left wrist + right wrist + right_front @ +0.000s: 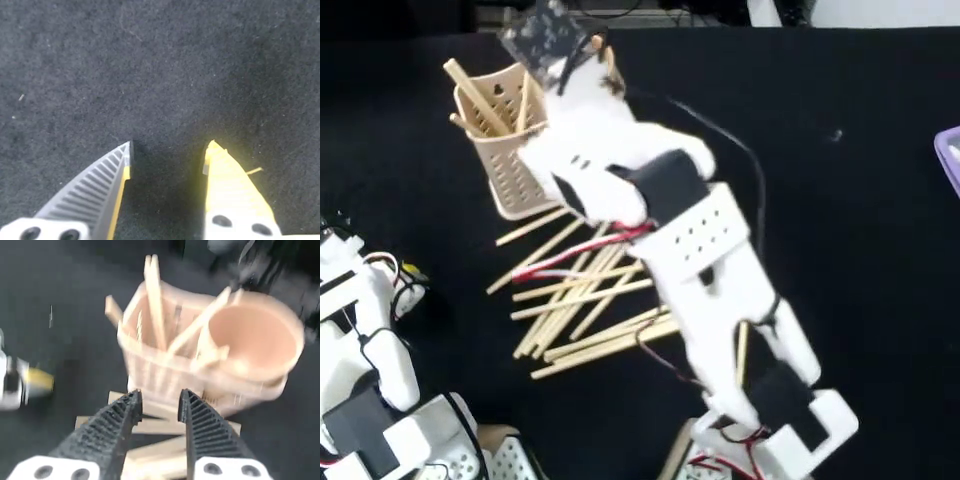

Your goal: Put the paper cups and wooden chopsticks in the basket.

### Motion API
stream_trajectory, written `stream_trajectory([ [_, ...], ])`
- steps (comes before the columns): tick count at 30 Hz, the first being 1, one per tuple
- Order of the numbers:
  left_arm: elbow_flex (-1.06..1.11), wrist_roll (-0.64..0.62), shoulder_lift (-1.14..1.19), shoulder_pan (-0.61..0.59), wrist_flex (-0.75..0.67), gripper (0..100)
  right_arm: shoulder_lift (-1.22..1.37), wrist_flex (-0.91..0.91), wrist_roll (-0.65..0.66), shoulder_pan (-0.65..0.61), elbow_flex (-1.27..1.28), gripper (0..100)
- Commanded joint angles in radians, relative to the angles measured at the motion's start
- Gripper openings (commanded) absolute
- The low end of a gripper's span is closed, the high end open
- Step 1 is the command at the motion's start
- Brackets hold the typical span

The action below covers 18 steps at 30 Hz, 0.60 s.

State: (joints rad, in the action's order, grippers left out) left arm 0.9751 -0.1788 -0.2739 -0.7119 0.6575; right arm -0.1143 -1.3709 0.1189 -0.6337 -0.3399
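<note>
Several wooden chopsticks (480,98) upright in the basket (515,175), with a paper cup (255,340) seemingly nested at one end, though blurred. Many loose chopsticks (580,300) in a heap on the black table (840,250), just beside the basket's base. Right gripper (160,392) above the basket, jaws parted, holding nothing. Left gripper (171,144) low over the table, well apart from the basket, likewise parted and empty.

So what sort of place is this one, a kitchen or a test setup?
Most likely a robot test bench: a black cloth-covered table, white robot arms at its near edge, and loose chopsticks beside a basket as practice props.
</note>
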Motion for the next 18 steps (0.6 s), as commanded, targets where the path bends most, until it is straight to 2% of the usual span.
stream_trajectory([
  [1,-0.035,-0.005,0.002,0.012,-0.015,24,-0.059,-0.207,-0.002,0.025,-0.051,13.5],
  [3,-0.033,-0.005,0.002,0.012,-0.015,24,-0.061,-0.273,0.002,0.025,-0.019,13.5],
  [7,-0.033,-0.005,0.002,0.012,-0.015,24,-0.068,-0.262,0.086,0.023,0.165,13.5],
  [18,-0.033,-0.005,0.002,0.012,-0.015,24,-0.248,0.169,0.150,0.023,0.851,13.6],
])
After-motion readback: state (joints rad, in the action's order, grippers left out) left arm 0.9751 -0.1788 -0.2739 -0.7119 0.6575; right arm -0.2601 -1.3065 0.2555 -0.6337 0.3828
